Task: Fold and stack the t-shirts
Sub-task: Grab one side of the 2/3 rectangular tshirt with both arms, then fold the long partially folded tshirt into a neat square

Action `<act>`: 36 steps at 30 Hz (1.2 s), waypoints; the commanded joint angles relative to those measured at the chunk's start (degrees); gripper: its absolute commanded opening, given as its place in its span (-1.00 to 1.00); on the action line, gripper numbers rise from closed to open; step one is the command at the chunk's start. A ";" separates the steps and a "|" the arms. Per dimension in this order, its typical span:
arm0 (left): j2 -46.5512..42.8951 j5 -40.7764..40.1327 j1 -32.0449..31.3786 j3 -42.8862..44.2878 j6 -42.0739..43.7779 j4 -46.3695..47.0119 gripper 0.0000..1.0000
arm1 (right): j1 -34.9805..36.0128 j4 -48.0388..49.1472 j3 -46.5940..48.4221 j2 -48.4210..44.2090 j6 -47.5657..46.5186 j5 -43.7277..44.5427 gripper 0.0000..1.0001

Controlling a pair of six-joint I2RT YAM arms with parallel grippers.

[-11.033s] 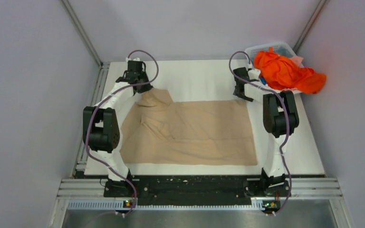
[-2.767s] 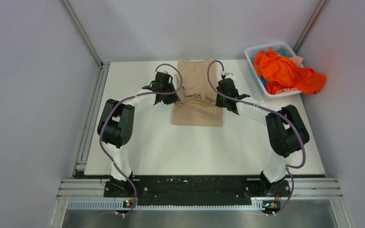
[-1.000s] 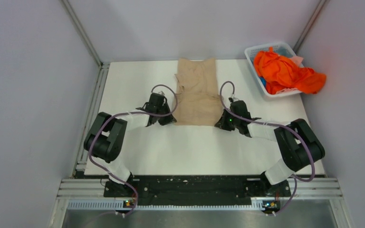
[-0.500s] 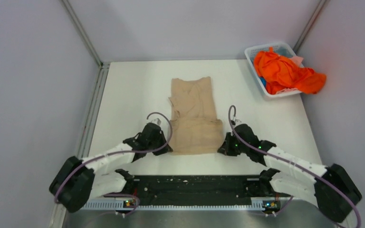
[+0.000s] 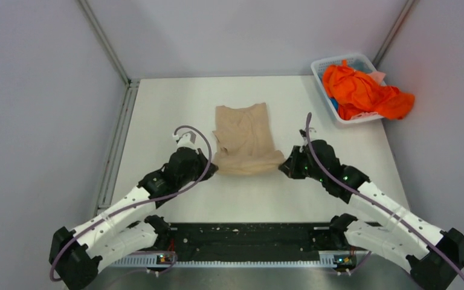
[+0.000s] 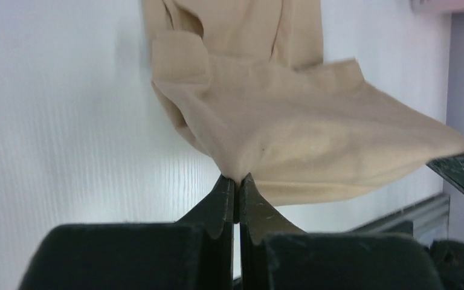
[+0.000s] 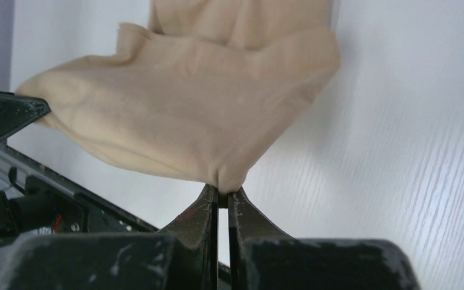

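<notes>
On the table (image 5: 157, 115), folded beige t-shirt (image 5: 244, 140), its 2 near corners clenched in raised jaws.

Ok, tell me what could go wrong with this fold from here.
1. The left gripper and right gripper each pinch only a small tip at a near corner of the beige shirt; a corner may slip out mid-fold.
2. The lifted hem sags between them, so it may land creased or skewed.
3. The layers lying on the table look bunched, so the finished fold could turn out uneven.
</notes>
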 commanded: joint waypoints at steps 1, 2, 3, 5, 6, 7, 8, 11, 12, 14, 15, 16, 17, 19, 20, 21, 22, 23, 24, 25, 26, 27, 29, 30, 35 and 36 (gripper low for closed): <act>3.15 -16.21 0.34 8.87 3.38 0.63 -1.00 | -1.61 2.52 8.83 2.04 -5.25 8.70 -1.00; 4.70 -18.60 0.43 12.12 4.30 -0.35 -1.00 | -2.56 2.78 10.29 2.95 -6.22 8.91 -1.00; 6.23 -20.40 0.52 13.60 5.28 -0.95 -1.00 | -3.86 3.16 11.54 3.95 -6.72 9.11 -1.00; 9.73 -23.30 1.17 17.94 6.98 -1.08 -1.00 | -6.35 5.64 12.84 5.88 -7.90 7.64 -1.00; 11.48 -23.65 1.93 19.30 7.64 -0.86 -1.00 | -7.75 6.75 13.55 6.94 -8.05 6.33 -1.00; 13.21 -23.28 2.93 20.49 8.21 -0.33 -1.00 | -9.11 7.74 14.27 8.51 -8.32 5.22 -1.00; 14.83 -22.38 4.29 21.43 8.67 0.21 -1.00 | -10.44 8.84 15.11 9.97 -8.94 4.03 -1.00; 19.60 -16.19 10.11 23.46 9.87 2.95 -1.00 | -13.24 11.02 18.82 14.92 -11.51 1.54 -1.00; 21.24 -14.16 11.80 24.25 10.24 3.83 -1.00 | -13.73 11.22 20.26 16.71 -12.36 1.19 -1.00; 24.88 -12.25 13.93 26.39 10.91 4.83 -1.00 | -15.06 12.02 23.68 20.28 -13.41 0.79 -1.00; 25.75 -12.25 14.62 27.86 11.24 4.51 -1.00 | -15.95 12.61 24.93 22.11 -13.77 -0.90 -1.00; 27.16 -12.46 14.98 29.27 11.79 4.43 -1.00 | -16.88 13.25 26.18 23.96 -13.98 -1.88 -1.00; 28.52 -13.35 15.29 30.49 12.43 4.52 -1.00 | -17.69 13.72 27.33 25.74 -14.15 -2.85 -1.00; 31.42 -13.84 16.19 33.10 13.61 4.32 -1.00 | -19.12 13.99 29.93 29.55 -14.29 -4.77 -1.00; 32.96 -13.67 16.84 34.46 13.97 3.90 -1.00 | -19.71 14.37 30.89 31.36 -14.44 -5.37 -1.00; 34.76 -13.47 17.49 36.27 14.00 2.86 -1.00 | -20.14 14.80 32.01 33.07 -14.91 -5.81 -1.00; 36.48 -13.35 18.06 37.66 14.02 2.19 -1.00 | -20.52 14.61 33.33 34.65 -15.42 -6.10 -1.00; 38.52 -14.10 18.49 38.79 14.09 2.01 -1.00 | -20.84 14.40 34.46 36.38 -15.78 -6.11 -1.00; 40.32 -15.33 18.77 40.14 14.12 2.04 -1.00 | -21.21 14.50 35.57 38.40 -16.08 -5.97 -1.00; 42.09 -15.82 19.12 41.40 14.29 1.98 -1.00 | -21.43 14.72 36.43 39.40 -16.16 -5.80 -1.00; 44.01 -15.52 19.53 42.80 14.49 1.89 -1.00 | -21.82 15.18 37.36 41.52 -16.30 -5.58 -1.00; 46.04 -14.91 20.05 44.26 14.57 1.75 -1.00 | -21.99 15.80 38.15 43.28 -16.56 -4.85 -1.00; 50.01 -13.77 20.92 47.53 14.60 1.07 -1.00 | -22.30 16.97 39.88 46.89 -17.11 -2.84 -1.00; 51.97 -13.90 21.24 48.96 14.63 0.93 -1.00 | -22.47 17.32 40.84 48.84 -17.03 -2.04 -1.00; 61.94 -14.23 23.62 57.65 14.47 -2.12 -1.00 | -23.93 20.22 46.14 59.31 -15.77 -1.99 -1.00; 63.65 -13.76 24.04 58.88 14.56 -2.46 -1.00 | -24.19 20.38 47.66 61.66 -15.51 -2.56 -1.00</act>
